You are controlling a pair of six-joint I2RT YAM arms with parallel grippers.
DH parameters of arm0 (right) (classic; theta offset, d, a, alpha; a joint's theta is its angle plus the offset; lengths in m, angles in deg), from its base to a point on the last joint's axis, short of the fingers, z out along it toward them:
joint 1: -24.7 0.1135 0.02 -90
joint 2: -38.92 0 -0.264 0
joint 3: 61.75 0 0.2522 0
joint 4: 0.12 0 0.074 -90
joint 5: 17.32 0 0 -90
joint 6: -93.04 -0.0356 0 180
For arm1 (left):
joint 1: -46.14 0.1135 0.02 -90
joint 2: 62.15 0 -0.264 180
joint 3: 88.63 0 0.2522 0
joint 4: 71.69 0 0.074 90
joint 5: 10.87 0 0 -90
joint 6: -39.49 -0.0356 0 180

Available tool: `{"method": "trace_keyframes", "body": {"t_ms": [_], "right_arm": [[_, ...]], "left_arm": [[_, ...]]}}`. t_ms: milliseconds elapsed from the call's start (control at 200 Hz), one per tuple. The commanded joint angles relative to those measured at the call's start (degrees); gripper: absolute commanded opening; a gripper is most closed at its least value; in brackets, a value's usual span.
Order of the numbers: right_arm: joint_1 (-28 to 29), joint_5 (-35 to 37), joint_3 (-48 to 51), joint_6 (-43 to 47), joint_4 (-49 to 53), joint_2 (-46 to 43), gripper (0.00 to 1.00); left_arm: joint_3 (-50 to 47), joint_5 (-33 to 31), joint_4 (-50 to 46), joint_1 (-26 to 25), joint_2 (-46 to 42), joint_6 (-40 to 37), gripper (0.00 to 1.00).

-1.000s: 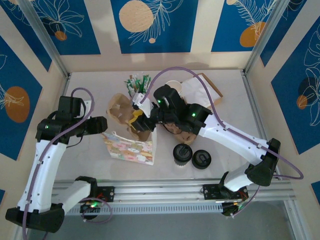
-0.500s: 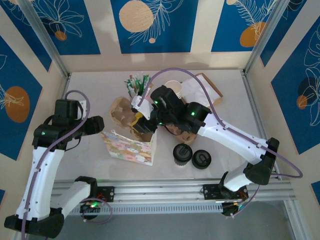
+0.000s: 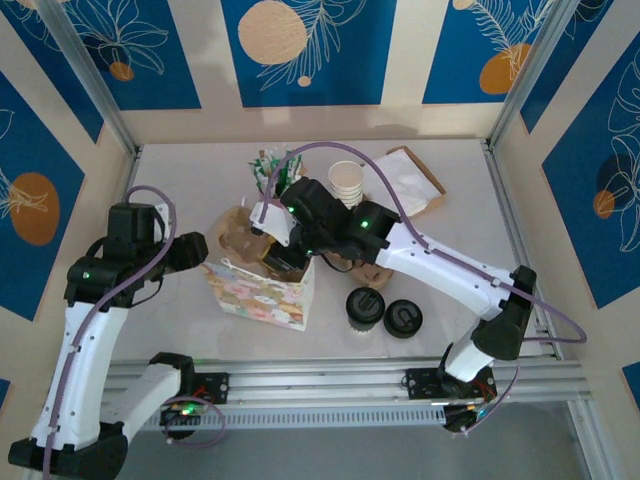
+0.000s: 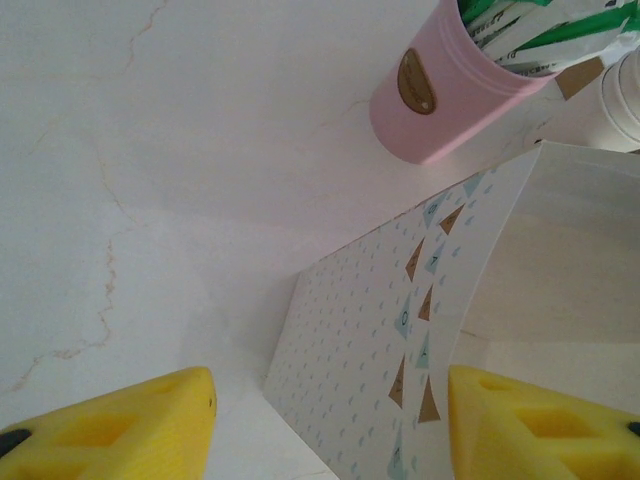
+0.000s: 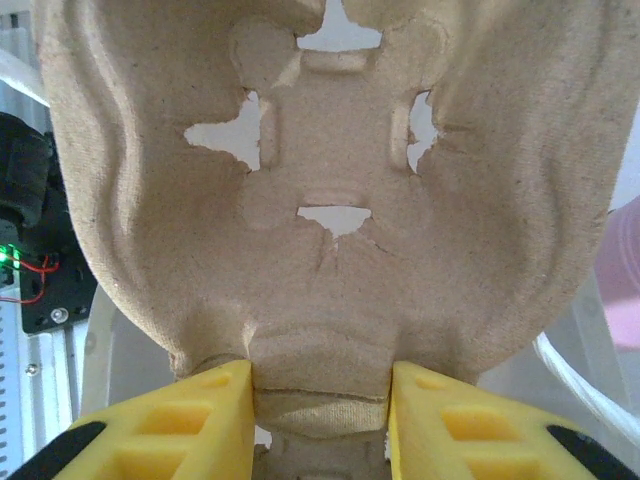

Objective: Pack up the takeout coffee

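The takeout coffee (image 3: 365, 305), a cream cup with a black lid, stands on the table right of the patterned paper bag (image 3: 262, 298). My right gripper (image 3: 272, 250) hangs over the bag's far rim, shut on a brown pulp cup carrier (image 3: 236, 228). In the right wrist view that gripper (image 5: 320, 410) pinches a rib of the carrier (image 5: 330, 150) between both yellow fingers. My left gripper (image 3: 200, 248) sits at the bag's left end. Seen from the left wrist, it (image 4: 330, 440) is open, with the bag's side wall (image 4: 370, 350) between its spread fingers, untouched.
A low black lid (image 3: 403, 318) lies right of the coffee. A stack of lidless cream cups (image 3: 345, 180), a pink cup of sachets (image 3: 272, 168) (image 4: 440, 100) and a brown tray of napkins (image 3: 408, 180) stand at the back. More brown pulp (image 3: 362, 266) lies under the right arm.
My right arm has moved down toward the bag with the carrier, uncovering the stack of cups. The left gripper has shifted slightly left.
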Motion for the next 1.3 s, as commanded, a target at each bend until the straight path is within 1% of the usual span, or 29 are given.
{"method": "trace_keyframes", "body": {"t_ms": [0, 100, 320, 720, 895, 1005, 1146, 1296], "right_arm": [[0.55, 1.39, -2.85, 1.45, 4.18, 1.32, 0.37], [0.59, 1.67, -4.08, 1.81, 5.74, 2.30, 0.37], [0.81, 2.01, -6.52, 2.83, 8.83, 4.34, 0.37], [1.46, 3.48, -12.20, 6.05, 15.30, 9.52, 0.37], [1.62, 3.66, -13.00, 6.72, 16.06, 10.53, 0.37], [1.86, 5.51, -13.85, 7.61, 17.78, 11.75, 0.37], [1.97, 6.90, -14.95, 8.93, 20.25, 13.20, 0.37], [2.07, 6.51, -15.67, 10.07, 21.29, 13.88, 0.37]], "left_arm": [[-0.38, 0.74, 0.83, -0.26, -1.27, 1.25, 0.60], [-0.58, 2.23, 0.54, -0.23, -1.70, 1.34, 0.60], [-0.73, 2.70, 0.21, -0.32, -2.23, 1.58, 0.60], [-1.06, 2.27, 0.12, -0.28, -2.67, 1.34, 0.61], [-1.26, 0.75, 0.06, -0.23, -2.85, 1.25, 0.61], [-1.29, 0.27, -0.05, -0.28, -2.68, 1.16, 0.61], [-1.51, 0.50, 0.21, -0.27, -2.58, 1.15, 0.61], [-1.86, 0.94, 0.47, -0.26, -2.55, 1.15, 0.61]]}}
